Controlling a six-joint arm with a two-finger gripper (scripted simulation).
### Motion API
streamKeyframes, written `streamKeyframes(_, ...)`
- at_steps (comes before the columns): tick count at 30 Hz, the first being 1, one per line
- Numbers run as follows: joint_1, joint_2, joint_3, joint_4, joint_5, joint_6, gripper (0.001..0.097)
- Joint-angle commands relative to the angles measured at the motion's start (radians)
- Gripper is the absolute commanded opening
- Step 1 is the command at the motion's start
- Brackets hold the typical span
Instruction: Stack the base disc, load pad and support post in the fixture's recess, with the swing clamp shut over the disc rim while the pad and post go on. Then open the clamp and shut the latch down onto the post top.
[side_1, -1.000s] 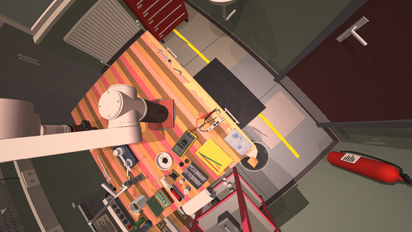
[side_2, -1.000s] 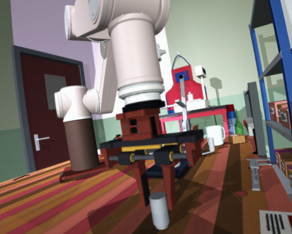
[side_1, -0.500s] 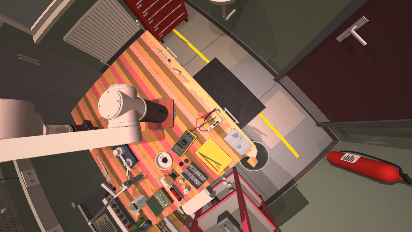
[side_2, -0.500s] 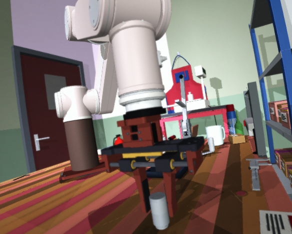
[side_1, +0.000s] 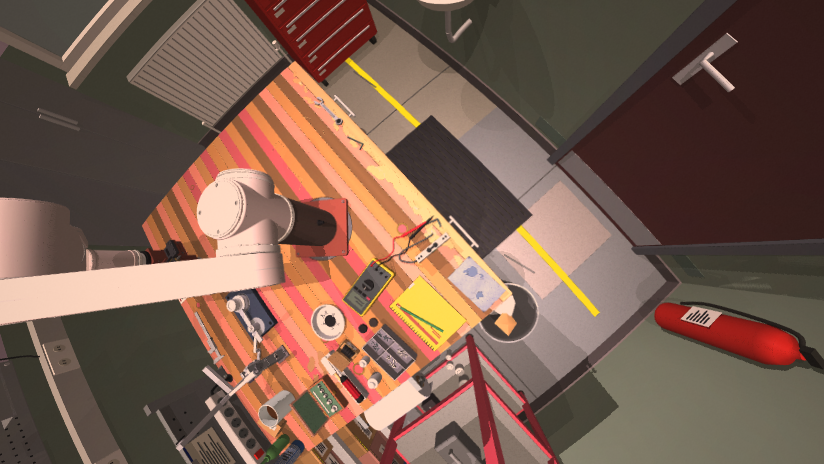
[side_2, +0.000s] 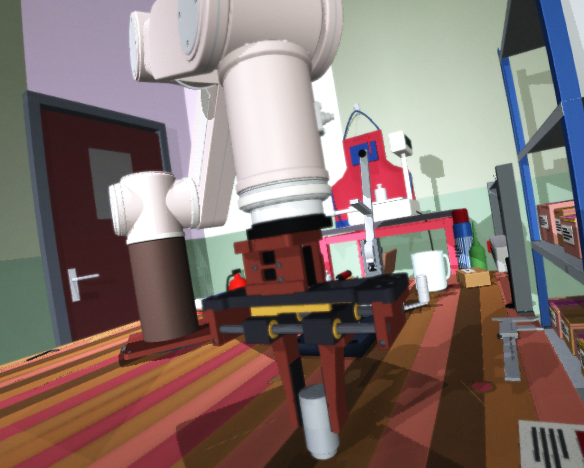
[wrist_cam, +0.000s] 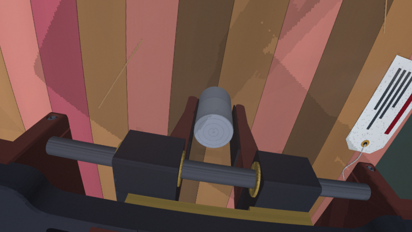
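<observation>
The support post (side_2: 316, 426) (wrist_cam: 213, 117) is a short grey cylinder standing upright on the striped bench. My gripper (side_2: 312, 417) (wrist_cam: 214, 111) reaches straight down around it, and I cannot tell whether it has closed on the post. The fixture (side_1: 252, 311) is a dark blue block behind my gripper. It is mostly hidden by the gripper body in the second side camera. Its swing arm (side_1: 249, 323) lies across it. In the side camera my arm hides the post and part of the gripper. I cannot make out the base disc or the load pad.
The robot's base (side_1: 323, 227) stands on the bench behind the fixture. A multimeter (side_1: 368, 286), a yellow notepad (side_1: 426, 314), a parts tray (side_1: 390, 353) and a white mug (side_2: 431, 270) lie further along. A paper tag (wrist_cam: 382, 105) lies close by near the bench edge.
</observation>
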Motion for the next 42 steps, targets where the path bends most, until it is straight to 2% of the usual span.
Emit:
streamKeyframes(1,0.0,-0.001,-0.001,0.0,0.0,0.0,0.024)
streamKeyframes(12,0.0,-0.001,-0.001,0.0,0.0,0.0,0.002)
streamKeyframes(36,0.0,-0.043,-0.027,0.0,0.068,0.0,0.0015)
streamKeyframes(39,0.0,-0.068,-0.051,0.0,0.116,0.0,0.0015)
streamKeyframes(42,0.0,-0.104,-0.102,0.0,0.2,0.0,0.0015)
